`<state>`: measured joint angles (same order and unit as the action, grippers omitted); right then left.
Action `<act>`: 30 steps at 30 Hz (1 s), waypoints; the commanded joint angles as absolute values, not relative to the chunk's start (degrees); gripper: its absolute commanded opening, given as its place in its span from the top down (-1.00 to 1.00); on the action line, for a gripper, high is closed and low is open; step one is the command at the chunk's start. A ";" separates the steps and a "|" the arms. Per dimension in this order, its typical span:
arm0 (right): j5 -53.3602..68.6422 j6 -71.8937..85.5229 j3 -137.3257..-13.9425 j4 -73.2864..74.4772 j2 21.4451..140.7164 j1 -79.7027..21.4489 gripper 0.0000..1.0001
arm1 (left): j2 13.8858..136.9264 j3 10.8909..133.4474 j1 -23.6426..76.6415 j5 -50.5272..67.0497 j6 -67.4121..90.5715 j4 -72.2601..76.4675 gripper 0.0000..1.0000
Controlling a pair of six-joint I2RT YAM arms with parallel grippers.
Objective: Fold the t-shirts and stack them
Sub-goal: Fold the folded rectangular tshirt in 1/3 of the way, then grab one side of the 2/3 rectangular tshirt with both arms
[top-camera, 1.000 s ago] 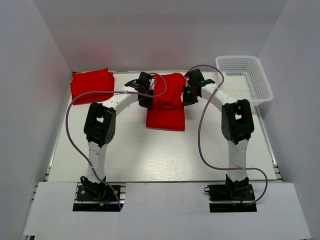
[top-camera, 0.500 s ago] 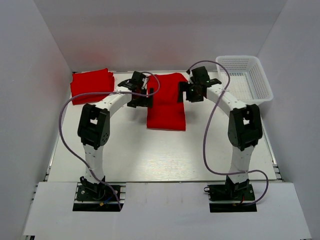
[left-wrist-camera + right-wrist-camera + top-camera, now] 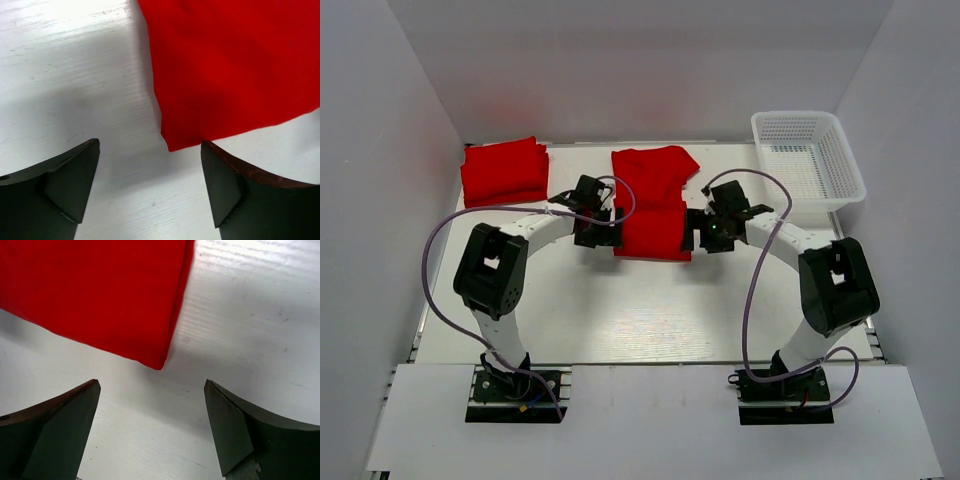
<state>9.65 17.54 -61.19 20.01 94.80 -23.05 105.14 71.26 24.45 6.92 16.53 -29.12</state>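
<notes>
A red t-shirt (image 3: 655, 195) is seen lying partly folded on the table (image 3: 620, 310) toward 12 o'clock. Its near corner at 7 o'clock is straddled by the left tool (image 3: 150, 147) and the one at 5 o'clock by the right tool (image 3: 150, 385), jaws apart and clamped on no cloth. A folded pile of t-shirts (image 3: 503, 172) lies at 10 o'clock and a white mesh basket (image 3: 830, 204) at 2 o'clock, both apart from the tools.

Light came bright and even from above. My fingers (image 3: 50, 195) threw soft grey shadows on the white table (image 3: 65, 60), which glared at the far edge.
</notes>
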 commanded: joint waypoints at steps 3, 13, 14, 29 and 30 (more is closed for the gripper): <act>10.28 21.62 -60.47 11.52 96.59 -23.82 -0.81 | 104.24 68.39 24.96 10.20 16.96 -21.46 -0.72; 10.72 23.38 -61.26 10.37 102.31 -24.26 -0.61 | 108.63 67.06 26.63 11.34 16.96 -19.78 -0.43; 10.90 23.55 -60.65 10.28 102.48 -24.08 -0.55 | 108.63 66.54 27.24 11.34 16.96 -19.78 -0.39; 14.06 22.95 -55.28 17.81 92.38 -24.26 1.00 | 99.33 62.67 29.09 13.10 19.42 -25.30 1.00; 14.32 22.68 -54.76 18.89 90.20 -24.26 1.00 | 97.66 62.06 29.70 13.70 19.42 -28.18 1.00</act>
<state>13.45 24.01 -55.18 14.00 96.38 -24.10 104.71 63.35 28.86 12.12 18.96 -20.93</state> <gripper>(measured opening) 0.011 0.019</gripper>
